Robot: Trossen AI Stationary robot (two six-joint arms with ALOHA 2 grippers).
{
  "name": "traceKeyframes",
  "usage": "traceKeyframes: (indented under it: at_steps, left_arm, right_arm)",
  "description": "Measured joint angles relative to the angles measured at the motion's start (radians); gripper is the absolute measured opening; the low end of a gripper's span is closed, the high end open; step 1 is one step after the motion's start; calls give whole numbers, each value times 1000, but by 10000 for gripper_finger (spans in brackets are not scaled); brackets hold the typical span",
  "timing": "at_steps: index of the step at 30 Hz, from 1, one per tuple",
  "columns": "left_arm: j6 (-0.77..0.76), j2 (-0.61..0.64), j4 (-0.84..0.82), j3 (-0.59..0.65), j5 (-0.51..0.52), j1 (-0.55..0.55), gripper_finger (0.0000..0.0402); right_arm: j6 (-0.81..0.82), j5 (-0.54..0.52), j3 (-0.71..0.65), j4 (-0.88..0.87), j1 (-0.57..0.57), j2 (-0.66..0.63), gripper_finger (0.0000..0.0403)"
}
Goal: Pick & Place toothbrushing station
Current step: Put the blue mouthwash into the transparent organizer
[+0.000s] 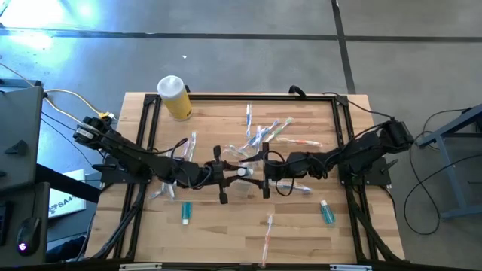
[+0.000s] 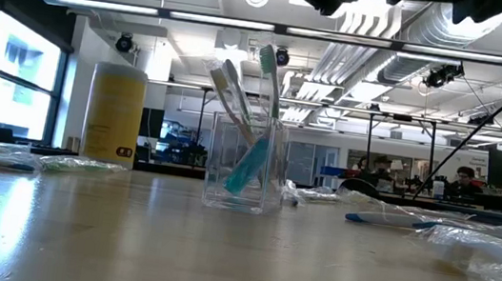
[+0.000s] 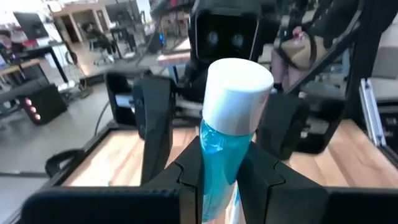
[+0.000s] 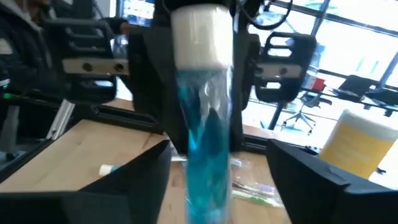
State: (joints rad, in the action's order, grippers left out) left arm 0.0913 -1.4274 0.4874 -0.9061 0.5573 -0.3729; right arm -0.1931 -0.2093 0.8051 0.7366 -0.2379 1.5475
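Note:
A teal tube (image 3: 219,140) with a white cap (image 3: 236,87) hangs above the middle of the table. My left gripper (image 3: 221,165) is shut on it. My right gripper (image 4: 219,155) faces it from the table's right and is open. Its fingers (image 3: 155,121) stand on either side of the teal body without touching. Below both grippers the clear cup (image 2: 246,164) stands on its base on the table. It holds pale toothbrushes (image 2: 237,96) and a teal tube. In the high view the two grippers (image 1: 224,179) (image 1: 265,177) meet at the table's centre. My left gripper pinches the tube's teal body (image 3: 211,155) between its two fingers, below the cap. The fingers reach in level from the table's left. The cap end points up above the fingertips, and the tube is lifted clear of the table.
A yellow bottle (image 1: 175,96) with a white cap stands at the far left. Two more teal tubes (image 1: 185,212) (image 1: 327,212) lie toward the near edge. Loose toothbrushes (image 1: 267,233) (image 1: 279,129) and clear wrappers (image 2: 496,257) lie scattered. A black frame (image 1: 226,96) borders the table.

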Motion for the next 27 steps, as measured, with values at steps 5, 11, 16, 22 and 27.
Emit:
traceKeyframes:
  at_steps: [5,11,16,22,27]
  left_arm:
    - [-10,0,14,0,2,0,54]
    - [-9,0,10,0,27,0,54]
    - [16,0,4,0,24,0,55]
    - [6,-1,-21,-4,14,0,162]
    - [-51,28,-214,-73,-7,-7,245]
  right_arm:
    - [-67,11,0,-15,-1,0,174]
    - [-89,6,0,-33,12,-1,69]
    - [-105,-1,0,-42,12,-1,69]
    - [-96,-1,1,-114,8,-1,68]
    - [-53,-1,1,-167,6,-1,68]
